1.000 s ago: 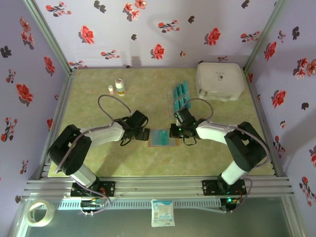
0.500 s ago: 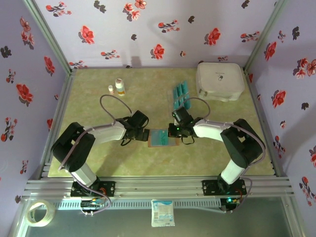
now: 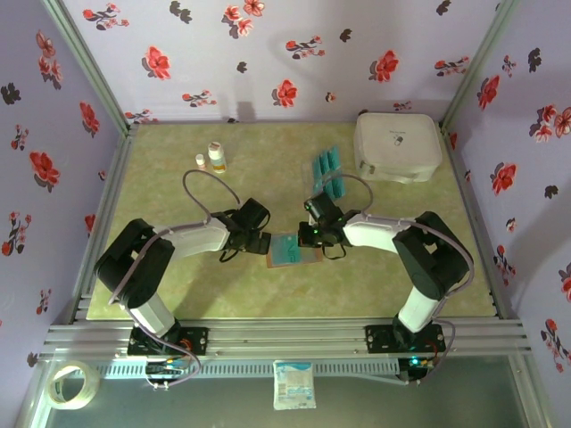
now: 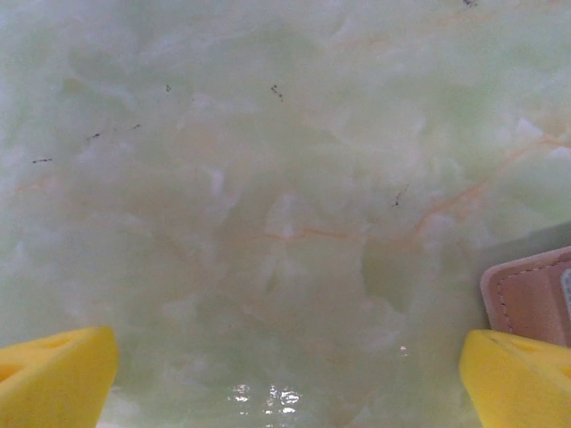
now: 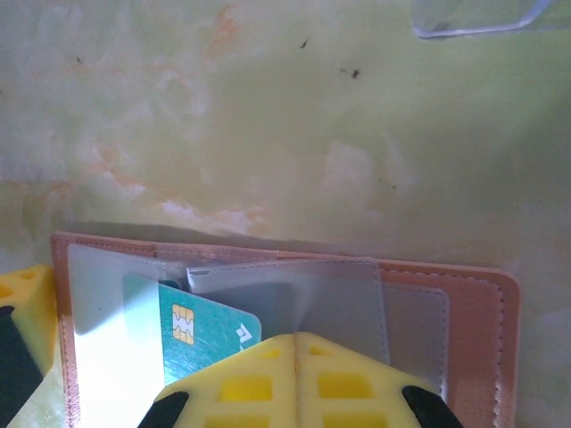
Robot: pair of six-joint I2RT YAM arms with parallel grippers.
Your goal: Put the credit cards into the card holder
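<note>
- Top external: I am looking at the card holder (image 3: 293, 250) lying open on the table (image 3: 178, 294) between the two arms, near the middle of the front half. The left gripper (image 3: 260, 242) is sitting at its left edge and the right gripper (image 3: 310, 235) is over its upper right corner. A group of credit cards (image 3: 328, 174) is lying further back, well apart from the holder and just left of the white case (image 3: 397, 145). I am judging most of the job as not yet done.
- Left wrist: I am seeing the left gripper (image 4: 285, 379) spread wide, with its yellow fingers (image 4: 53, 374) in the two lower corners and bare table between them. A reddish-brown corner of the card holder (image 4: 531, 299) is showing just beside the finger in the lower right corner of this view. This gripper is holding nothing.
- Right wrist: I am seeing the right gripper (image 5: 294, 374) with its fingertips pressed together over the middle of the card holder (image 5: 446, 312). One teal card (image 5: 210, 330) with a gold chip is lying inside the holder, partly under a clear sleeve (image 5: 294, 285). I cannot tell whether the tips are pinching that card's edge. I am reckoning this card is going in but not fully seated, and the ones at the back are yet to be fetched.
</note>
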